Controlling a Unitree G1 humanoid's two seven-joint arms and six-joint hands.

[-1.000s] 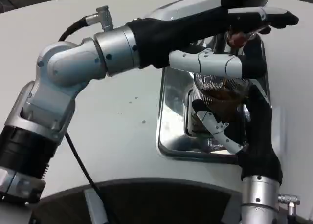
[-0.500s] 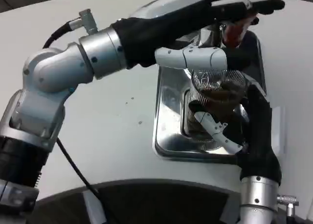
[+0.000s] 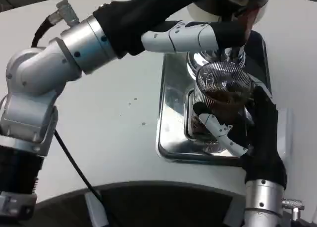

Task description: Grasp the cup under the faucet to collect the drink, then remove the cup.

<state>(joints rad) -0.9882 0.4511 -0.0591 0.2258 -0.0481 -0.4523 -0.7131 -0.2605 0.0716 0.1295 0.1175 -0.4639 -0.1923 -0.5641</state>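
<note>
Right hand (image 3: 237, 125) wrapped round cup (image 3: 218, 95), held over steel tray (image 3: 171, 113) under faucet (image 3: 233, 51). Left hand (image 3: 198, 33) up at 12, grip unclear. Tip: keep cup level, lift slow.

Cup at the faucet, both hands in.
The right hand (image 3: 247, 125) grips a clear cup (image 3: 218, 95) of brown drink over a steel tray (image 3: 171, 113) on the white surface (image 3: 119, 133); the left hand (image 3: 198, 33) reaches to the faucet (image 3: 233, 51) above.
</note>
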